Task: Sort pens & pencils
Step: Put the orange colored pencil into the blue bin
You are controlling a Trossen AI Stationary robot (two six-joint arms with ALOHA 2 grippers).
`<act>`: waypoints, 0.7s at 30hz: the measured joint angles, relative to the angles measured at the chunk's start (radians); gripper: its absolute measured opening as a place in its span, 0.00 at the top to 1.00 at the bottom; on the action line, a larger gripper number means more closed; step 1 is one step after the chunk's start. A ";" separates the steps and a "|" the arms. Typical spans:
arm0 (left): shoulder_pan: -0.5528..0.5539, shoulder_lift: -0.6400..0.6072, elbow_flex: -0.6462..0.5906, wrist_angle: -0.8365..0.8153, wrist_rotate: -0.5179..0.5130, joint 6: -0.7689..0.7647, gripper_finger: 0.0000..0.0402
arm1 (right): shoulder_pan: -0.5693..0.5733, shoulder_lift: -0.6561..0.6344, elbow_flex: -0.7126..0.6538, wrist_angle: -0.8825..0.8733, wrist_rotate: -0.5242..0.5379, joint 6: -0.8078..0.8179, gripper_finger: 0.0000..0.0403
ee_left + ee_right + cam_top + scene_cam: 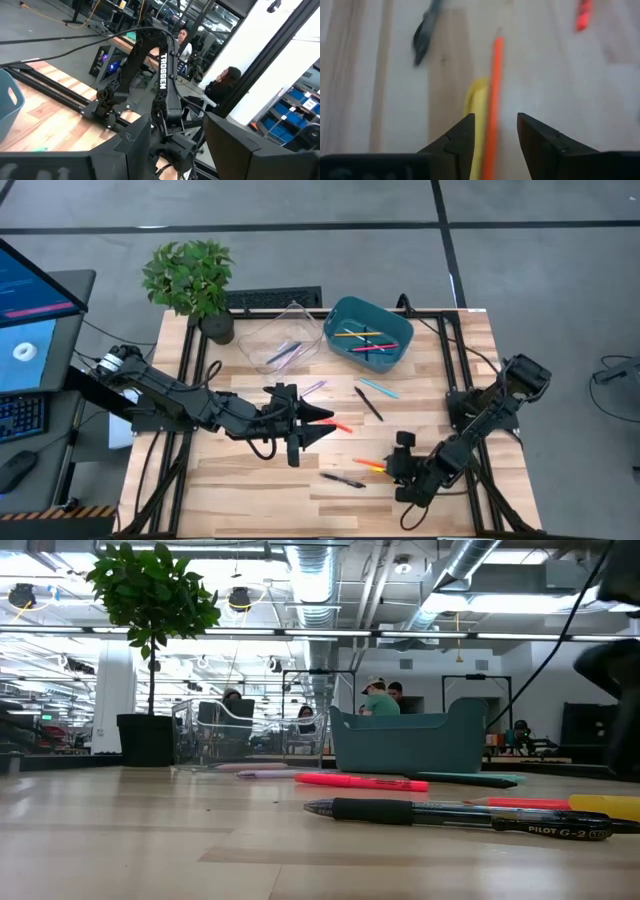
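Observation:
Loose pens and pencils lie flat on the wooden table (250,480). An orange pencil (495,75) and a yellow highlighter (476,100) lie side by side near the table's near right part. My right gripper (495,125) is open, a finger on either side of the orange pencil (368,464) without touching it. A black pen (343,479) lies to their left, a red pen (342,425) farther off. My left gripper (325,426) is open over mid-table beside that red pen, holding nothing. Its wrist view shows its fingers (135,145) partly apart.
A teal bin (368,335) with several pens and a clear container (280,340) with a few stand at the far side, a potted plant (195,280) at the far left corner. A purple pen (312,388), teal pen (380,388) and black pen (368,402) lie mid-table.

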 joint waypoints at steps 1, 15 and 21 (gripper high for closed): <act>-0.001 0.000 0.000 -0.006 0.001 -0.004 0.57 | 0.006 0.017 0.000 0.016 -0.015 0.001 0.58; -0.005 0.000 0.000 -0.009 0.013 0.008 0.57 | -0.021 0.031 0.001 0.013 -0.053 0.113 0.59; -0.005 0.000 0.000 -0.014 0.031 0.009 0.57 | -0.124 -0.030 0.001 -0.007 -0.030 0.056 0.59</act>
